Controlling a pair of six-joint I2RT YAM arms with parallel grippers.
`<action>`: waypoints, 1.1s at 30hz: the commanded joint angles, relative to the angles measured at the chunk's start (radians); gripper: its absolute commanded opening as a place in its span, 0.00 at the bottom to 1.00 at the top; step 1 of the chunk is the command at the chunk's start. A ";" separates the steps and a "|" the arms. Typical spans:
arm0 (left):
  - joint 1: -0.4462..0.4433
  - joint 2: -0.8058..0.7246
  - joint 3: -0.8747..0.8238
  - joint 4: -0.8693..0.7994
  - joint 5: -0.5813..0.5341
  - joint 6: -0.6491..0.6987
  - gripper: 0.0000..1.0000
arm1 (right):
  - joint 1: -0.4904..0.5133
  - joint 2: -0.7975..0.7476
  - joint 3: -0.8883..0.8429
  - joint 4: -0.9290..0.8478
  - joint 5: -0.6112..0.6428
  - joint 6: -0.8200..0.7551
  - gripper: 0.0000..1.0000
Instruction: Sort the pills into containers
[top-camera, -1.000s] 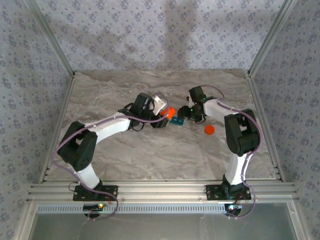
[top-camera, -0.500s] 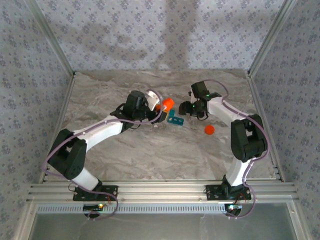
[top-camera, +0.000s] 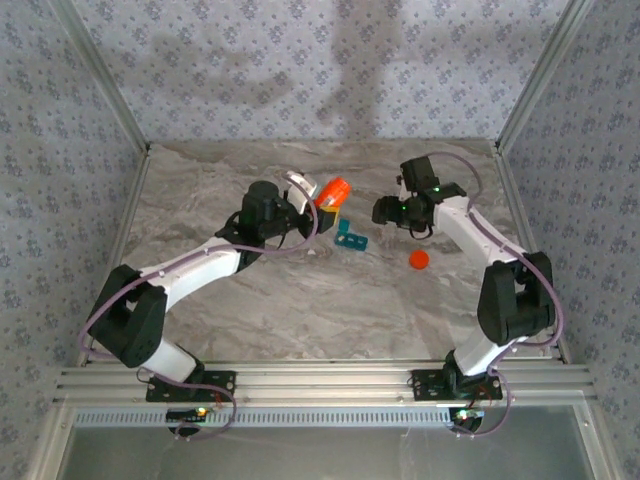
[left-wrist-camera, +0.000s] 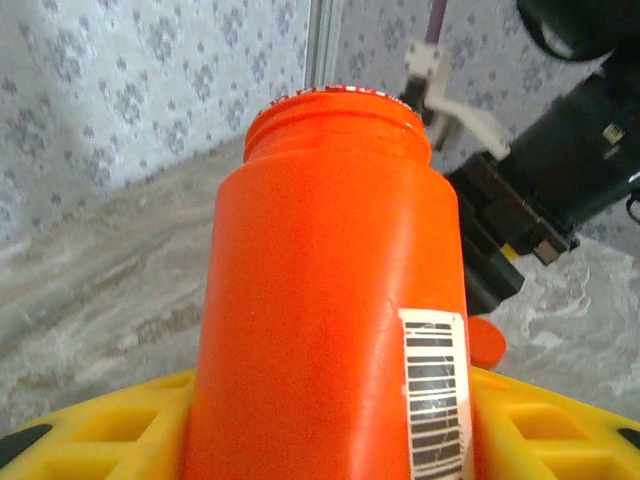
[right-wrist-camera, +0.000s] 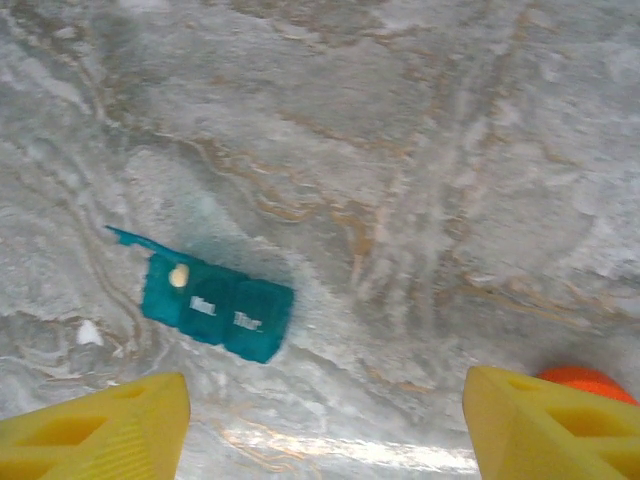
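My left gripper (top-camera: 322, 203) is shut on an orange pill bottle (top-camera: 334, 189), held tilted above the table; the left wrist view shows the bottle (left-wrist-camera: 330, 280) uncapped, its barcode label facing me, between yellow fingers (left-wrist-camera: 90, 425). The teal containers (top-camera: 350, 238) lie on the marble just below the bottle. In the right wrist view the containers (right-wrist-camera: 217, 301) have one lid open with a pale pill (right-wrist-camera: 178, 276) inside. A white patch of the marble shows beside them. My right gripper (top-camera: 384, 211) hovers to their right, open and empty, with its yellow fingers (right-wrist-camera: 100, 430) wide apart.
The bottle's orange cap (top-camera: 418, 259) lies on the table right of the containers, seen also as the cap (right-wrist-camera: 590, 381) near my right finger. Patterned walls and metal rails (top-camera: 523, 215) enclose the marble table (top-camera: 300, 300).
My left gripper has carried the bottle up and back, above the containers' far end. My right gripper has drawn back to the right, away from the containers, and opened wider.
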 joint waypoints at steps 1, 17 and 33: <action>0.007 -0.039 0.023 0.134 0.014 0.004 0.00 | -0.033 -0.033 -0.052 -0.088 0.035 0.014 0.74; 0.005 -0.011 0.021 0.274 0.001 0.065 0.00 | -0.127 0.037 -0.182 -0.127 0.083 0.010 0.76; 0.004 0.004 0.025 0.379 0.096 0.019 0.00 | -0.128 0.146 -0.165 -0.089 0.110 0.003 0.70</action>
